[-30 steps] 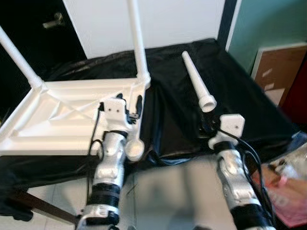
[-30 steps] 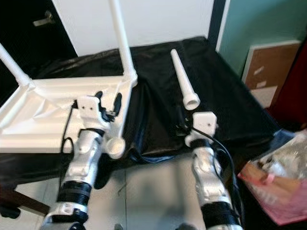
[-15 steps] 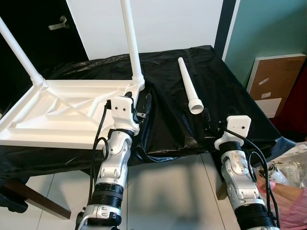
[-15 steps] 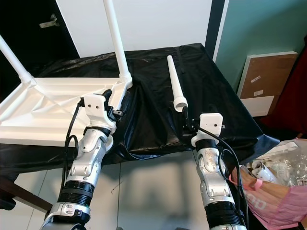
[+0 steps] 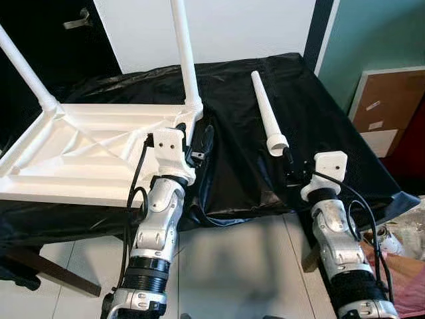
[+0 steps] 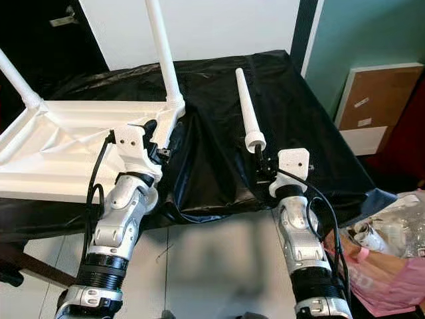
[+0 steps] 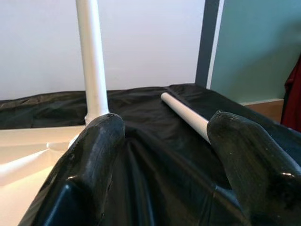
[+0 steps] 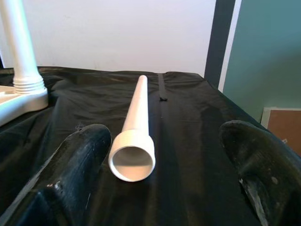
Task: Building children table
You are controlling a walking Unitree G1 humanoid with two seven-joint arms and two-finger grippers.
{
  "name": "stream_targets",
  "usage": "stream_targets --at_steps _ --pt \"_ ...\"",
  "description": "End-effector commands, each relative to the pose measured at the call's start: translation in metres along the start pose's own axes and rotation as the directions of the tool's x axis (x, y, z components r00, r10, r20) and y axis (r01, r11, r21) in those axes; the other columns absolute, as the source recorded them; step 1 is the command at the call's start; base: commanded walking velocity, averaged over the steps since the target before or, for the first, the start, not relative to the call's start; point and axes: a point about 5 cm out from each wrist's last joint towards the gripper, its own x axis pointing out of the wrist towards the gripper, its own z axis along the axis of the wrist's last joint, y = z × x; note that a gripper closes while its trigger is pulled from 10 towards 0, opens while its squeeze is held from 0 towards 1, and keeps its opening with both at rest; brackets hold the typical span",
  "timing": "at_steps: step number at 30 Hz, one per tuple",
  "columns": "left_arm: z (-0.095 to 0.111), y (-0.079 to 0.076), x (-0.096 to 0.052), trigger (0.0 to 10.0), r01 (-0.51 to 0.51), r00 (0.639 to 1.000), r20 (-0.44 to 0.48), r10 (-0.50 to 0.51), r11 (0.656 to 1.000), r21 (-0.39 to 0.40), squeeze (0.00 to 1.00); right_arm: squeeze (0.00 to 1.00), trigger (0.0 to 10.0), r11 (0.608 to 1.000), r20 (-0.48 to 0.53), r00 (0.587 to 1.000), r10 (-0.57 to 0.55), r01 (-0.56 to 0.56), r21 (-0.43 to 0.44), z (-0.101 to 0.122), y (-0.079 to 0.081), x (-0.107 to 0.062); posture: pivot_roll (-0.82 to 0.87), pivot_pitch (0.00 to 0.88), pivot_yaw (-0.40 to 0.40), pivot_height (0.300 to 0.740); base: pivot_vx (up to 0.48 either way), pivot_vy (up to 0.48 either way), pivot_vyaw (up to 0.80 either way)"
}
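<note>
Tabletop (image 5: pixel 80 156): a white plastic children's table top is laid upside down on the left part of the counter, its ribbed underside facing up.
Fitted legs: two white legs are stood upright in its far corners, one at the far left (image 5: pixel 23 70) and one at the far right corner (image 5: pixel 186 56).
Loose leg (image 5: pixel 267 113): a white tapered leg is laid flat on the black cloth well right of the tabletop, its wide open end turned toward the robot.
Left gripper (image 7: pixel 164 155): held raised at the far right corner of the tabletop, just beside the fitted leg; the jaws are spread wide and nothing is gripped.
Right gripper (image 8: pixel 174 165): placed just before the loose leg's open end, which is seen between the fingers (image 8: pixel 77 165); the jaws are spread wide and empty, apart from the leg.
Counter (image 5: pixel 332 126): draped in a crinkled black cloth.
Surroundings: a white wall behind, a teal wall at right, a corkboard (image 5: pixel 388 109) leaned against it.
</note>
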Motion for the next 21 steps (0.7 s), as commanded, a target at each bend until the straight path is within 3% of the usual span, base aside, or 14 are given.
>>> stream_targets --at_steps 1,9,12,14,15,17,19,20,21 --pt "0.000 -0.005 -0.003 10.0 0.123 0.992 -0.010 -0.123 0.992 -0.004 0.00 0.00 10.0 1.000 -0.018 1.000 0.002 -0.002 0.002 -0.003 -0.001 0.002 -0.11 0.074 0.060 0.740 0.000 0.000 0.00" --pt "0.007 -0.019 -0.012 10.0 0.242 0.970 -0.029 -0.243 0.970 -0.035 0.00 0.00 10.0 1.000 -0.032 0.999 0.002 -0.002 -0.010 -0.003 -0.007 0.014 -0.10 0.102 0.068 0.740 0.000 0.000 0.00" --pt "0.014 -0.032 -0.015 10.0 0.321 0.946 -0.018 -0.323 0.944 -0.068 0.00 0.00 10.0 1.000 -0.041 0.999 0.011 -0.012 -0.019 -0.003 -0.009 0.020 -0.09 0.128 0.069 0.740 0.000 0.000 0.00" --pt "0.022 -0.045 -0.019 10.0 0.410 0.911 -0.011 -0.413 0.907 -0.095 0.00 0.00 10.0 0.999 -0.052 0.998 0.031 -0.032 -0.014 -0.003 -0.009 0.026 -0.08 0.150 0.071 0.740 0.000 0.000 0.00" --pt "0.022 -0.045 -0.019 10.0 0.410 0.911 -0.011 -0.413 0.907 -0.095 0.00 0.00 10.0 0.999 -0.052 0.998 0.031 -0.032 -0.014 -0.003 -0.009 0.026 -0.08 0.150 0.071 0.740 0.000 0.000 0.00" --pt "0.027 -0.055 -0.024 10.0 0.486 0.871 -0.013 -0.491 0.866 -0.120 0.00 0.00 10.0 0.998 -0.065 0.996 0.064 -0.065 -0.003 -0.003 -0.007 0.031 -0.07 0.166 0.071 0.740 0.000 0.000 0.00" --pt "0.027 -0.055 -0.024 10.0 0.486 0.871 -0.013 -0.491 0.866 -0.120 0.00 0.00 10.0 0.998 -0.065 0.996 0.064 -0.065 -0.003 -0.003 -0.007 0.031 -0.07 0.166 0.071 0.740 0.000 0.000 0.00" --pt "0.030 -0.060 -0.028 10.0 0.529 0.844 -0.018 -0.536 0.839 -0.129 0.00 0.00 10.0 0.997 -0.067 0.995 0.079 -0.080 -0.004 -0.002 -0.006 0.034 -0.07 0.184 0.071 0.740 0.000 0.000 0.00" --pt "0.030 -0.060 -0.028 10.0 0.529 0.844 -0.018 -0.536 0.839 -0.129 0.00 0.00 10.0 0.997 -0.067 0.995 0.079 -0.080 -0.004 -0.002 -0.006 0.034 -0.07 0.184 0.071 0.740 0.000 0.000 0.00"
